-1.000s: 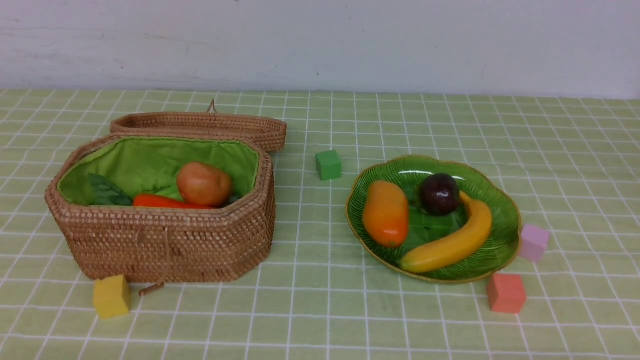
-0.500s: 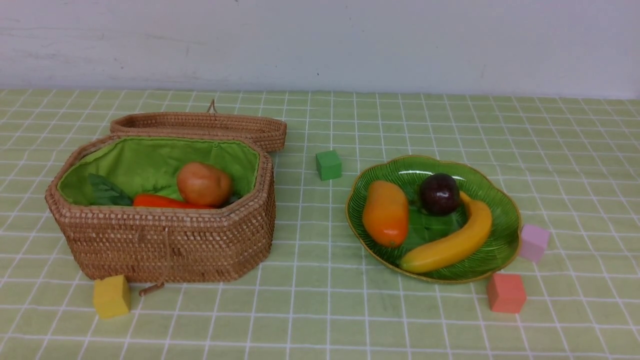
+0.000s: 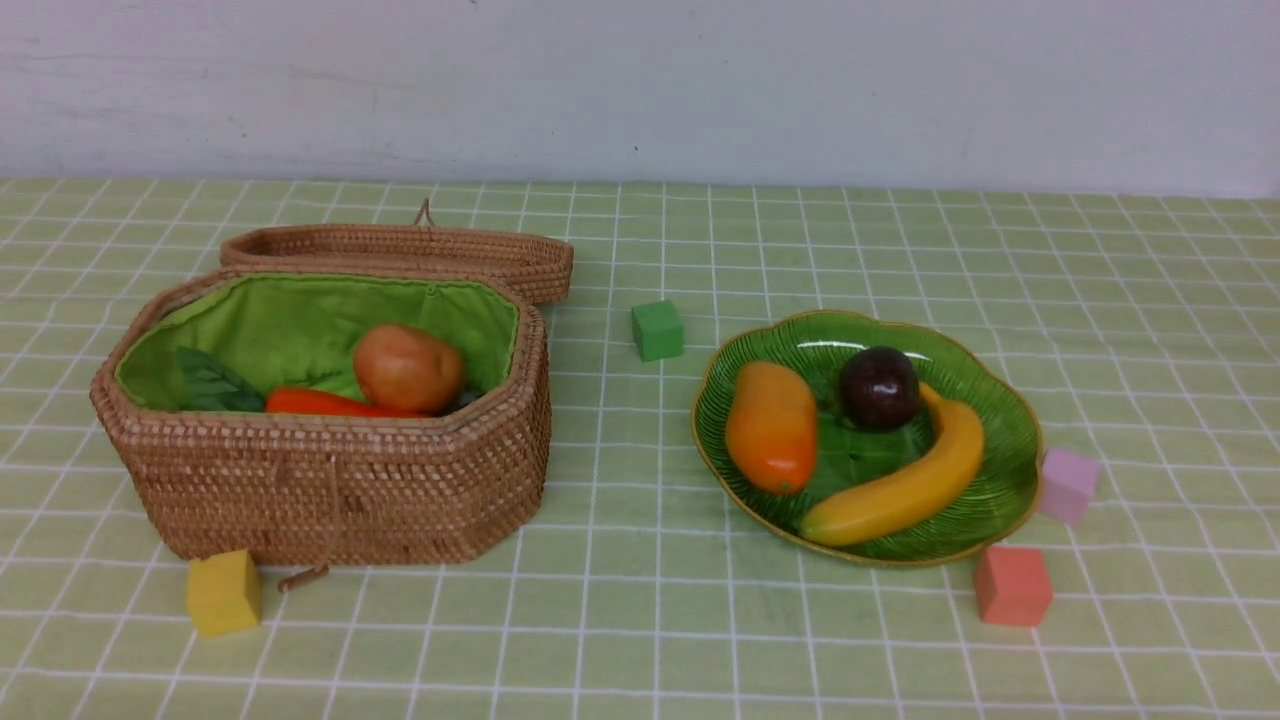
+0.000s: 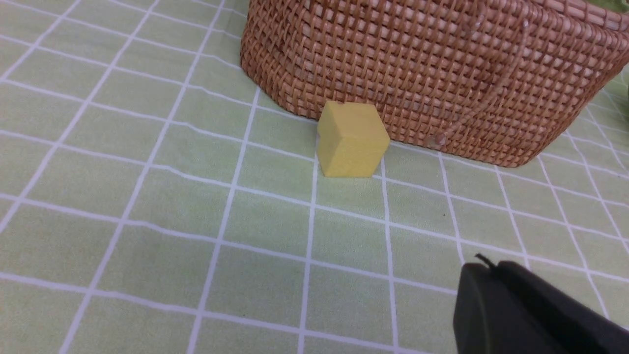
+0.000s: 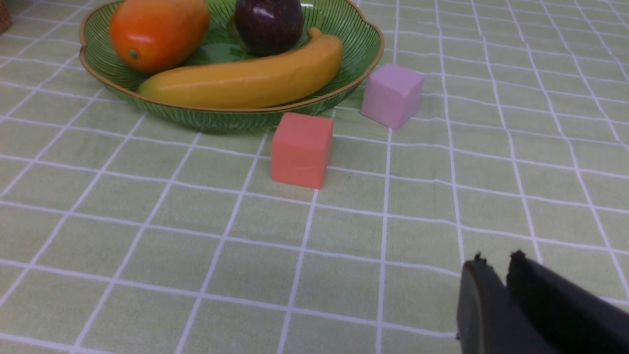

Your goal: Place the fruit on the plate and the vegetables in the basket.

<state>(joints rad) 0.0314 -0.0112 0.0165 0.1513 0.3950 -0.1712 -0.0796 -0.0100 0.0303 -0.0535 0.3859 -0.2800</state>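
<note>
Well, my left gripper [image 4: 484,268] sits clenched and empty, apart from the basket [image 4: 442,73] — my right gripper [image 5: 494,265], slightly parted, holds nothing, well short of the plate [image 5: 236,115] with its banana [image 5: 245,81].

Even, bright, diffuse light fills all three views, and colours look slightly washed. Shadows are faint and short: a soft one under the plate [image 3: 1010,480], another along the basket [image 3: 330,500] base. A small white glare streak sits on the plate's inner far wall, and the mangosteen [image 5: 268,22] carries tiny highlights. The front view is mildly soft overall. In both wrist views the dark gripper fingers [image 5: 496,305] at the lower corner are blurred.
</note>
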